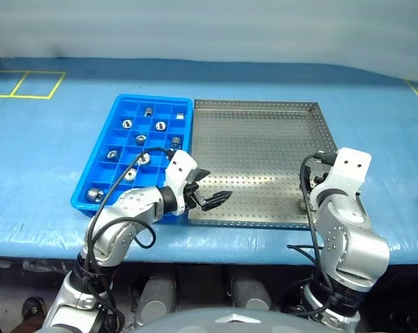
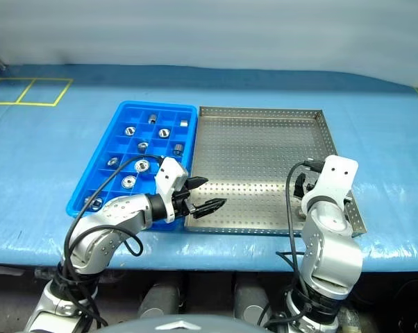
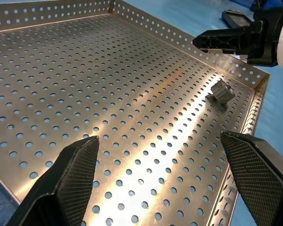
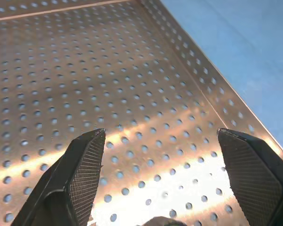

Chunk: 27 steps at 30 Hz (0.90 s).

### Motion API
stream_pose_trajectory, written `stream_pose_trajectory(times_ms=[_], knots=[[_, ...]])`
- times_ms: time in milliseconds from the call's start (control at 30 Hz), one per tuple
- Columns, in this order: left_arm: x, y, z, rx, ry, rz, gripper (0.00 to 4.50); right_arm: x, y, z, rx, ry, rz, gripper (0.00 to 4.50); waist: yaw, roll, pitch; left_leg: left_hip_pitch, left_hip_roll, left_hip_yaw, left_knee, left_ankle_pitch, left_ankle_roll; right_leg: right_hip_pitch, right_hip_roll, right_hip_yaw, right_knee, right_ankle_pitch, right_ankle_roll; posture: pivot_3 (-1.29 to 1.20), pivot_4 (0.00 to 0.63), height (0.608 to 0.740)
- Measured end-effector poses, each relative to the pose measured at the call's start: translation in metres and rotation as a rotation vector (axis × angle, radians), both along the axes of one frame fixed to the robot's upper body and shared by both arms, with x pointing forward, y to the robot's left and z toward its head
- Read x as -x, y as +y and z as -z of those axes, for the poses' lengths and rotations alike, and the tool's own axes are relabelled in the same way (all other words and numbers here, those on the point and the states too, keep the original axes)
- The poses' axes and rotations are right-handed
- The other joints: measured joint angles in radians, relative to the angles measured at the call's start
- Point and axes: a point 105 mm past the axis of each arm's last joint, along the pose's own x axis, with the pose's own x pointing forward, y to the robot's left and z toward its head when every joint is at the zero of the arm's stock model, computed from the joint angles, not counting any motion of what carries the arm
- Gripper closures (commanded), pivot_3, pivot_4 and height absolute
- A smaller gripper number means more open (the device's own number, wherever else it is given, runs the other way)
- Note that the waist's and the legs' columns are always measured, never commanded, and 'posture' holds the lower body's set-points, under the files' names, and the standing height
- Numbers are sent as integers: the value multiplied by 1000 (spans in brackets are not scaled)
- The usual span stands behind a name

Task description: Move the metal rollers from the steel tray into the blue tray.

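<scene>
The steel tray (image 1: 264, 105) lies on the table's right half, and the blue tray (image 1: 119, 105) lies against its left side. Several metal rollers (image 1: 160, 126) rest in separate compartments of the blue tray. One roller (image 3: 222, 91) lies on the perforated floor near the steel tray's near right corner. My left gripper (image 1: 219, 184) is open over the steel tray's near left corner, holding nothing. My right gripper (image 4: 161, 134) is open and empty, low over the near right corner, close to that roller. Its black fingers (image 3: 216, 40) also appear in the left wrist view.
A blue covering (image 1: 49, 139) spreads over the table, with yellow tape squares (image 1: 25, 83) at the far left. The table's front edge (image 1: 216, 253) runs just below both trays. Bare covering lies to the right of the steel tray.
</scene>
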Motion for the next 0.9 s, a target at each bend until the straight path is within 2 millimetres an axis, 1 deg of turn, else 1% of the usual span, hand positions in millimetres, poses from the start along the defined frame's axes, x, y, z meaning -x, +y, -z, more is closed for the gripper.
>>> stream_pose_trajectory(times_ms=[133, 267, 300, 400, 533, 900], knots=[[-1, 1, 3, -6, 13, 0, 10, 12, -11, 2, -5, 55, 103, 501, -3, 2, -1, 0, 0, 0, 0, 0, 0, 0, 0, 0, 0, 0, 0, 5, 150, 740], [-1, 1, 5, -7, 20, 4, 10, 16, -11, 6, -40, 98, 134, 501, -10, 3, -2, 0, 0, 0, 0, 0, 0, 0, 0, 0, 0, 0, 0, 5, 150, 740], [-1, 1, 5, -8, 19, 5, 10, 16, -10, 7, -58, 105, 137, 501, -12, 3, -2, 0, 0, 0, 0, 0, 0, 0, 0, 0, 0, 0, 0, 5, 150, 740], [-1, -1, 5, -7, 16, 10, 10, 12, 1, 3, -112, 93, 101, 501, -16, 4, -3, 0, 0, 0, 0, 0, 0, 0, 0, 0, 0, 0, 0, 7, 150, 740], [-2, 0, 5, -10, 9, 6, 10, 11, 6, 6, -134, 103, 69, 501, -15, 5, -3, 0, 0, 0, 0, 0, 0, 0, 0, 0, 0, 0, 0, 17, 150, 740], [-2, 2, 7, -16, 13, -13, 10, 14, 5, 20, -135, 190, 100, 501, -13, 5, -3, 0, 0, 0, -1, 0, 0, 0, 0, 0, 0, 0, 0, 35, 150, 740]])
